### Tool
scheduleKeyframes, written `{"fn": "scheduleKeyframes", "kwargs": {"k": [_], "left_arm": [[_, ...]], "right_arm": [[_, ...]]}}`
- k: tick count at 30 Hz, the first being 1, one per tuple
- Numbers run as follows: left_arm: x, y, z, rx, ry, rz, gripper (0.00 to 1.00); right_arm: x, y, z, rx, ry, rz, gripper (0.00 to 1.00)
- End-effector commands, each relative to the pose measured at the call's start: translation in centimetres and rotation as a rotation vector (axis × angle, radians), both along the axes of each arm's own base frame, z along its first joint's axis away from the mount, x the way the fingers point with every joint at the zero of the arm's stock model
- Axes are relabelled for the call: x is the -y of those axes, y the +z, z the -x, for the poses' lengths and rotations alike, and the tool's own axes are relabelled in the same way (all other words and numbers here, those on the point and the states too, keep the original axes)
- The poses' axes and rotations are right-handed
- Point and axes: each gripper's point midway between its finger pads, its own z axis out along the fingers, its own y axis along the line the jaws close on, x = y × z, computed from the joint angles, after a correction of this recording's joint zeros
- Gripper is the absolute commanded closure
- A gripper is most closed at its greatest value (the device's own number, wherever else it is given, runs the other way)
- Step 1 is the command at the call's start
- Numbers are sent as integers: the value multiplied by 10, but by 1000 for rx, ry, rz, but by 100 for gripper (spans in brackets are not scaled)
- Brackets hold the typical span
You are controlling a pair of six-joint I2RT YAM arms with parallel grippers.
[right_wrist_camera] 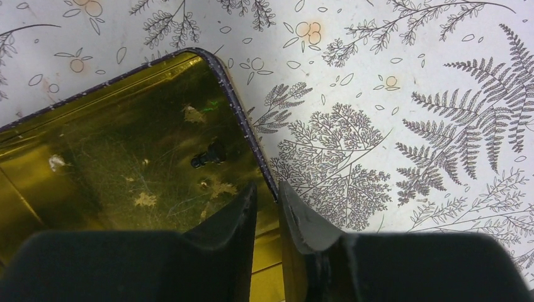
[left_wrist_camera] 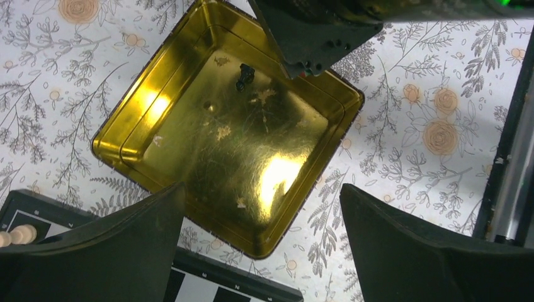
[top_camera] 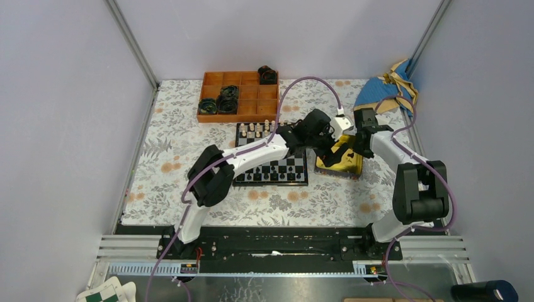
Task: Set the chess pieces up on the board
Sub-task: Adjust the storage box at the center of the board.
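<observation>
A gold tin (top_camera: 340,165) lies right of the board (top_camera: 272,171). One tiny black chess piece (left_wrist_camera: 244,76) lies on its side inside the tin, also seen in the right wrist view (right_wrist_camera: 211,155). More black pieces (top_camera: 271,170) stand on the board's near rows and cream ones (top_camera: 259,129) on its far rows. My left gripper (left_wrist_camera: 261,195) hovers open and empty above the tin's near corner (left_wrist_camera: 277,245). My right gripper (right_wrist_camera: 267,187) is shut on the tin's rim (right_wrist_camera: 249,138), one finger inside and one outside.
An orange compartment tray (top_camera: 239,96) with black coiled rings stands behind the board. A blue and tan cloth (top_camera: 384,88) lies at the back right corner. A green-and-white checkered sheet (top_camera: 104,292) sits below the table's near left edge. Grey walls enclose the flowered tabletop.
</observation>
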Motion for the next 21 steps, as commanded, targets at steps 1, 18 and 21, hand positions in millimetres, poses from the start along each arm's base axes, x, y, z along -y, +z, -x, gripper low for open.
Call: {"fn": "scheduleKeyframes", "kwargs": {"k": [1, 18, 21], "left_arm": [[22, 20, -13, 89, -43, 88, 1], [28, -1, -22, 41, -99, 166, 1], [30, -3, -23, 35, -101, 177, 1]], "right_arm": [[6, 7, -10, 16, -13, 18, 77], [9, 8, -24, 2, 68, 62, 89], [6, 9, -27, -28, 105, 58, 89]]}}
